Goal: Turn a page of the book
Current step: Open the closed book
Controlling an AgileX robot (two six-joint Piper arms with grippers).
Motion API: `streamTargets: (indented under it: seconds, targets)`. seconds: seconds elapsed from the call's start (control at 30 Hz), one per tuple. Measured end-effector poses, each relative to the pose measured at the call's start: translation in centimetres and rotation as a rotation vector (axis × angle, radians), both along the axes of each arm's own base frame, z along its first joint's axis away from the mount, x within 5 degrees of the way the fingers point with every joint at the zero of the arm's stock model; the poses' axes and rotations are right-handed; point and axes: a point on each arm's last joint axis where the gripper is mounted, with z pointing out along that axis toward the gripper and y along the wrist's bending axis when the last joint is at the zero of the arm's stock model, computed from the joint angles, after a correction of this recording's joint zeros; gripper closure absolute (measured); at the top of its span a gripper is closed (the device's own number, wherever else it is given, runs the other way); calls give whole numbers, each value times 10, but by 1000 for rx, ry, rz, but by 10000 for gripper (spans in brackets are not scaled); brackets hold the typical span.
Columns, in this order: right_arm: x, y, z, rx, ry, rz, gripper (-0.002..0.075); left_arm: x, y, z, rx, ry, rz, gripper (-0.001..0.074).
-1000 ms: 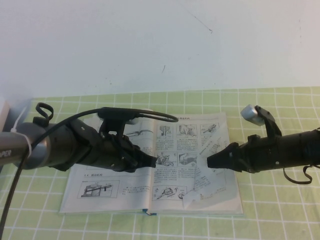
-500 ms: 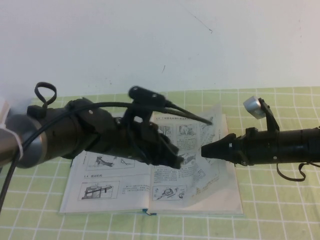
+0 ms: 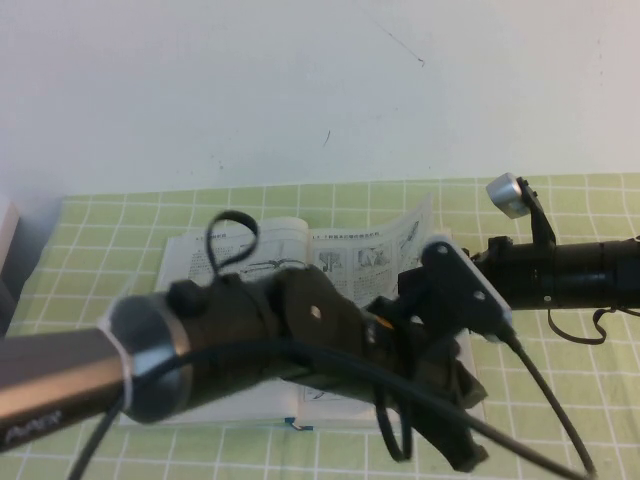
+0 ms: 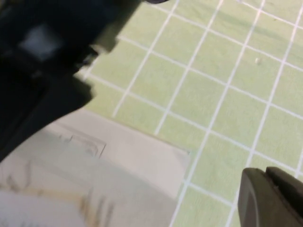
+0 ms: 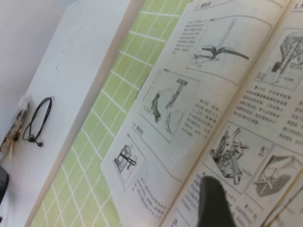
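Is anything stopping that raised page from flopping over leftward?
Yes: the black left arm crosses the open white book right beside the thin raised paper page, left gripper at its near-right corner; right gripper hidden behind.

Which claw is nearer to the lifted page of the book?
Right. The left claw reaches over the book's near right corner; the right claw, hidden, waits beside the lifted page.

Book open on the checked cloth — left arm across it, page raised at right.

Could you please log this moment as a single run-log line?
page: lifted, curling over book | left gripper: raised at book's near right corner | right gripper: open, over right side
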Motion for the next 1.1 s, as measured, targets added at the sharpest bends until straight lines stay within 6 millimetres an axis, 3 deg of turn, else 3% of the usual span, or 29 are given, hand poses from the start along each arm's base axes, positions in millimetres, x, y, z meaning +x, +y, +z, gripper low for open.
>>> streamTargets:
  seconds: [0.17, 0.37, 0.5, 0.83, 1.1]
  targets:
    - [1, 0, 1, 3, -4, 1, 338, -7, -20, -15, 21, -92, 0, 738]
    - [1, 0, 1, 3, -6, 1, 338, 5, -29, -49, 79, -144, 56, 738]
    - [1, 0, 1, 3, -6, 1, 338, 12, -31, -62, 85, -154, 112, 738]
    - [1, 0, 1, 3, -6, 1, 338, 25, -28, -56, 3, -165, 320, 738]
    - [1, 0, 1, 3, -6, 1, 338, 23, -28, -57, -7, -120, 335, 738]
